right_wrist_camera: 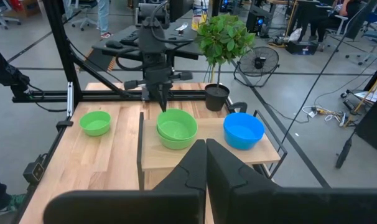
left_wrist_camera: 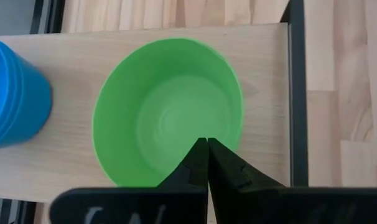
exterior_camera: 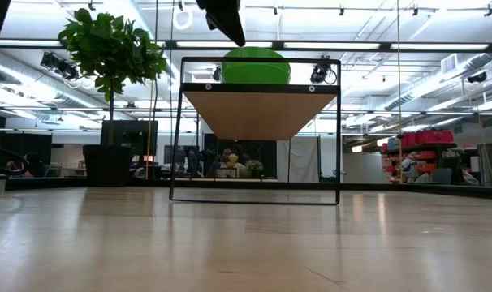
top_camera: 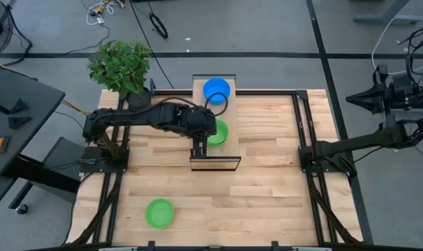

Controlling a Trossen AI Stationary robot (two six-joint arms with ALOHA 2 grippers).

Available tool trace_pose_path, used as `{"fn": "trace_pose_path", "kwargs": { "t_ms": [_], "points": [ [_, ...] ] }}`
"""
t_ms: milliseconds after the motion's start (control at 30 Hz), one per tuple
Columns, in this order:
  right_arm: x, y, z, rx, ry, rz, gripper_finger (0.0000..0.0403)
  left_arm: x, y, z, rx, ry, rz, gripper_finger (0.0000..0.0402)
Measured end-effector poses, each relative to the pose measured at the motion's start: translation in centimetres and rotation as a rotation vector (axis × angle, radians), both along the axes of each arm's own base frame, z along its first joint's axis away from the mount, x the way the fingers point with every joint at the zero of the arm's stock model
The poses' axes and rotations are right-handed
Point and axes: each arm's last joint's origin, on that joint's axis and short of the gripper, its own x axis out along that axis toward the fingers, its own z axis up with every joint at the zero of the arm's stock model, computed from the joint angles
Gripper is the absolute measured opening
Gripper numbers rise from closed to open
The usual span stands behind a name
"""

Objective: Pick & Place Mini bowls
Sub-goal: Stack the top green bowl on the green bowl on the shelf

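Note:
Two bright green mini bowls [right_wrist_camera: 176, 129] sit nested on a small raised wooden shelf [exterior_camera: 258, 109] at the table's middle, also seen in the high view [top_camera: 220, 132]. A stack of blue bowls [top_camera: 216, 89] stands on the shelf's far end. One more green bowl [top_camera: 159, 213] rests on the table near the left front. My left gripper [left_wrist_camera: 207, 144] is shut, pointing down over the nested green bowls just inside their rim. My right gripper [right_wrist_camera: 206, 144] is shut and waits at the table's right side. My left gripper comes from above with shut fingers [right_wrist_camera: 162, 104] pointing down at the rim of the top green bowl [left_wrist_camera: 176, 177]. The tips stand right at the rim, and I cannot tell whether they touch it. The bowl sits upright on the shelf.
A leafy plant in a dark pot [top_camera: 119, 64] stands at the table's far left corner, close to the left arm. The shelf has a black metal frame [exterior_camera: 174, 138] with open room beneath. Bare wood [top_camera: 267, 202] stretches across the near and right parts of the table.

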Motion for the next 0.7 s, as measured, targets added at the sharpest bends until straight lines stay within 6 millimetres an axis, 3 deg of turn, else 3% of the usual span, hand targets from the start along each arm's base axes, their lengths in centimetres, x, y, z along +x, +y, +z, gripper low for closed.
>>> {"fn": "trace_pose_path", "kwargs": {
  "t_ms": [700],
  "points": [
    [0.0,0.0,0.0,0.000,0.000,0.000,0.0006,0.0,1.3,-0.2,-0.103,0.001,0.002,0.0001]
  ]
}}
